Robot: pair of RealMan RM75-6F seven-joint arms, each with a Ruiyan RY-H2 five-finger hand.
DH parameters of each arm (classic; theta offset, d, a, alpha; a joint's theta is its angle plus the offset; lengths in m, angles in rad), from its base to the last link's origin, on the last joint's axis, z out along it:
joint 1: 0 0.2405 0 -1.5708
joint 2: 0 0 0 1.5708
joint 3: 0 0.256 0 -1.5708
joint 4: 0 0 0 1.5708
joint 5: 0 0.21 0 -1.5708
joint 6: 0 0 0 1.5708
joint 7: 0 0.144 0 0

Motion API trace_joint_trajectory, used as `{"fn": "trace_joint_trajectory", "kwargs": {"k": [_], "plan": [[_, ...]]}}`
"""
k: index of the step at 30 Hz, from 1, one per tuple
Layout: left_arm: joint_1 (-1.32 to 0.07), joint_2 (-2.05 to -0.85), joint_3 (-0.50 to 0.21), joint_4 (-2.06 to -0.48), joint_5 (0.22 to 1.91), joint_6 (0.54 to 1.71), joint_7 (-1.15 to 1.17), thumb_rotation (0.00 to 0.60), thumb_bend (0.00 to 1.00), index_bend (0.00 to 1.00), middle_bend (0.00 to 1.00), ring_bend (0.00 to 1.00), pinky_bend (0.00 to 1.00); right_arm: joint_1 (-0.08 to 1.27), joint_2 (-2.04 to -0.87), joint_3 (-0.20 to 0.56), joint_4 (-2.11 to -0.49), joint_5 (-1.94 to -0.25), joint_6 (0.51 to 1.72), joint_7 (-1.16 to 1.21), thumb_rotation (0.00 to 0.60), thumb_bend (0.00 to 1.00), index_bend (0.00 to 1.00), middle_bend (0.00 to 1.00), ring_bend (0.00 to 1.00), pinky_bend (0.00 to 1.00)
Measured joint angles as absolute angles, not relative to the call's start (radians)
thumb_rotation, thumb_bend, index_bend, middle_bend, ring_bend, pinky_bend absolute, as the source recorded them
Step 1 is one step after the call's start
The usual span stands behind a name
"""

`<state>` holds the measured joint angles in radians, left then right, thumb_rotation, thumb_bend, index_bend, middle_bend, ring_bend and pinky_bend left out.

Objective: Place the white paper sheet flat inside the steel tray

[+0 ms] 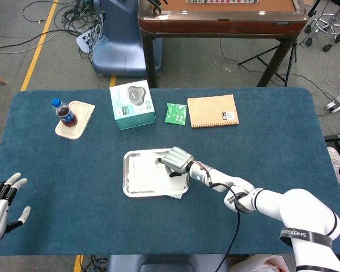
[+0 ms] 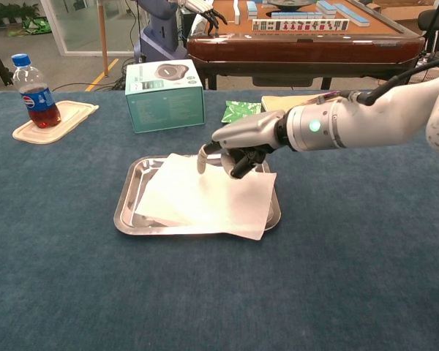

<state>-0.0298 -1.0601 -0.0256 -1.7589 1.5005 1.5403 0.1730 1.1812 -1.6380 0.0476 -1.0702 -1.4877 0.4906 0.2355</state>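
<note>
The right hand (image 2: 230, 146) is reaching over the tray (image 2: 124, 201) from its right side, most fingers curled under the palm with nothing in them while one finger (image 2: 203, 159) is pointing down at the paper (image 2: 205, 196). Whether that fingertip is actually pressing the sheet or hanging just above it is hard to tell. In the head view the same hand (image 1: 175, 160) is sitting over the right half of the tray (image 1: 126, 170).

The left hand (image 1: 1, 199) is hovering well away from the tray, at the near left edge of the counter (image 1: 272, 147), fingers spread apart and holding nothing.

The paper (image 1: 150, 175) is lying in the tray, turned a little against the tray's sides. It is not lying fully flat inside: its near right corner is sticking out past the tray's rim over the blue counter, and the right edge is riding on the rim.

Behind the tray a teal box (image 1: 132, 104) is standing, with a green packet (image 1: 175, 113) and a brown notebook (image 1: 212, 110) to the right of the box. Far to the left of the tray a cola bottle (image 1: 64, 112) is standing on a beige lid (image 1: 82, 113).
</note>
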Motion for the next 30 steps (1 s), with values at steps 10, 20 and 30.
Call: {"fn": "trace_joint_trajectory", "kwargs": {"k": [10, 20, 30], "plan": [[-0.025, -1.057, -0.026, -1.759, 1.497, 1.545, 0.175, 0.600, 0.31, 0.20, 0.12, 0.15, 0.11, 1.208, -1.701, 0.056, -0.982, -1.490, 0.467, 0.253, 0.371, 1.00, 0.25, 1.00, 1.00, 1.00], [-0.016, -1.054, -0.025, -1.758, 1.496, 1.555, 0.171, 0.600, 0.31, 0.20, 0.12, 0.15, 0.11, 1.237, -1.739, 0.049, -0.952, -1.520, 0.460, 0.268, 0.371, 1.00, 0.25, 1.00, 1.00, 1.00], [-0.007, -1.050, -0.023, -1.759, 1.495, 1.563, 0.168, 0.600, 0.31, 0.20, 0.12, 0.15, 0.11, 1.262, -1.750, 0.039, -0.959, -1.549, 0.465, 0.276, 0.371, 1.00, 0.25, 1.00, 1.00, 1.00]]}}
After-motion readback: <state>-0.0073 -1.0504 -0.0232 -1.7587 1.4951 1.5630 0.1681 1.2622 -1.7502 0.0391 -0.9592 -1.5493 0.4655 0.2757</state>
